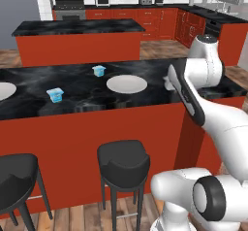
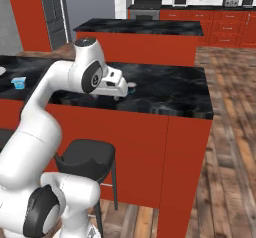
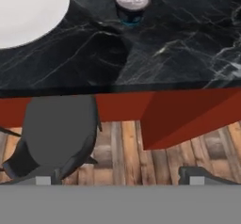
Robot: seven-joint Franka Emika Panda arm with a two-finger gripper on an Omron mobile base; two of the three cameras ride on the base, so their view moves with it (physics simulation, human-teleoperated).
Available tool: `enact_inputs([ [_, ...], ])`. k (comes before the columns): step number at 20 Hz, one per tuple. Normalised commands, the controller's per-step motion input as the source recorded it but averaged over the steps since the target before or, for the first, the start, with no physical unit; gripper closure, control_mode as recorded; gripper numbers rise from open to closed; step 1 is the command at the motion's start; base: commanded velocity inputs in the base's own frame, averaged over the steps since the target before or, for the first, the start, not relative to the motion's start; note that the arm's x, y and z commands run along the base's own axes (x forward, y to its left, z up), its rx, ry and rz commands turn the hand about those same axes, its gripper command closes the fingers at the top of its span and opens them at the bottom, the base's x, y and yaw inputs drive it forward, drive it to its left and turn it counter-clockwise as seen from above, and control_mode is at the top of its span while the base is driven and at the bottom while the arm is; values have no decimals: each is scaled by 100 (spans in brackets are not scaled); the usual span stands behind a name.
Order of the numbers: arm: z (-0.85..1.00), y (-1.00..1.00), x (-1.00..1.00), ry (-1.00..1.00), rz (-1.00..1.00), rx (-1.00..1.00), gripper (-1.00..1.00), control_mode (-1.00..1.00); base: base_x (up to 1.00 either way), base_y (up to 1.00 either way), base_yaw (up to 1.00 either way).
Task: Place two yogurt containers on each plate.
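Black marbled counter top (image 1: 77, 87) on a red island base, red kitchen cabinets behind, dark round stools (image 1: 123, 159) in front. On the counter, a flat round white-grey plate (image 1: 126, 84), bare, with nothing on it. Just to the right of that plate, close by the hand, a small round yogurt tub with a pale pinkish-grey printed lid and a darker blue base (image 3: 132, 4), standing upright and off the plate. Left of the plate and slightly behind it, a light blue square tub with a pale top (image 1: 99, 70); further left of the plate and nearer the front edge, a second light blue tub (image 1: 55, 95). Well to the left of the plate, at the frame edge, a second white-grey plate (image 1: 4, 90), half cut off, its visible part bare too. All tubs sealed, so contents unknown. Gripper (image 3: 120, 176) with fingers spread wide and nothing between them, hanging out past the front edge near the plate, above a stool. Likely trouble from here: coming in too low and striking the counter edge; nudging the round tub with one finger and sending it sliding over the slick marble; pinching the curved wall off-centre and squirting it out; setting it on the plate's rim, tilted.
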Motion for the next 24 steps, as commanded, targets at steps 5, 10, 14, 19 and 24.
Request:
enact_inputs([
  [5, 23, 2, 68, -11, -11, 2, -100, -100, 0, 0, 0],
  [10, 11, -4, 79, 1, -9, 0, -100, -100, 0, 0, 0],
  [14, -3, -19, 65, 0, -1, 1, -100, -100, 0, 0, 0],
  [19, -6, -17, 54, 0, 0, 2, -100, -100, 0, 0, 0],
  [24, -37, -1, 29, 0, 0, 0, -100, -100, 0, 0, 0],
])
